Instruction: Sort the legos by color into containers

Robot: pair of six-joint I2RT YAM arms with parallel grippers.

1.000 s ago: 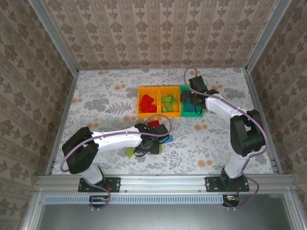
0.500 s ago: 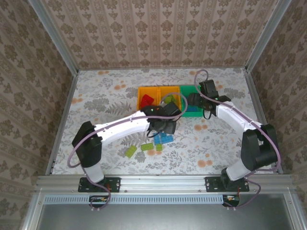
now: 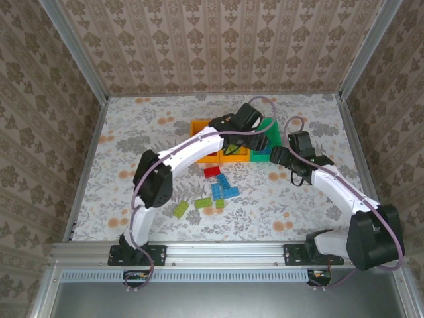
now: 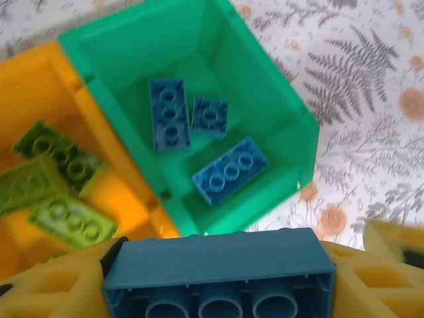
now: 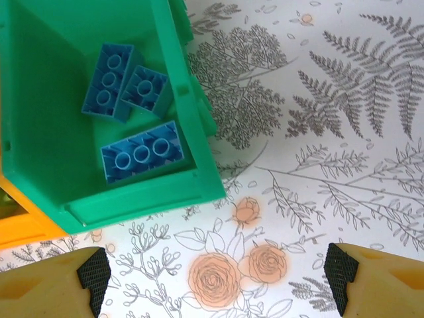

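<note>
Nearest, loose bricks (image 3: 216, 191) in red, blue and lime lie scattered on the worktop (image 3: 132, 152), well short of the bins. Beyond them the right tool (image 5: 213, 277) hangs released and empty over bare worktop, just beside the near corner of the green bin (image 4: 264, 99). Farther out, the left tool (image 3: 248, 122) is clenched on a blue brick (image 4: 218, 265). It holds the brick above the bin row, roughly over the seam between the green bin and the orange bin (image 4: 33, 93) of lime bricks (image 4: 63, 218). Three blue bricks (image 4: 230, 169) already sit in the green bin.

To drop well, I'd shift the brick fully over the green bin's middle, clear of the shared wall, lower a little, then let go.

A second ago the left tool was down at the loose pile and the right tool was at the green bin. Since then the left has carried the brick out, and the right has backed off and spread wider.
</note>
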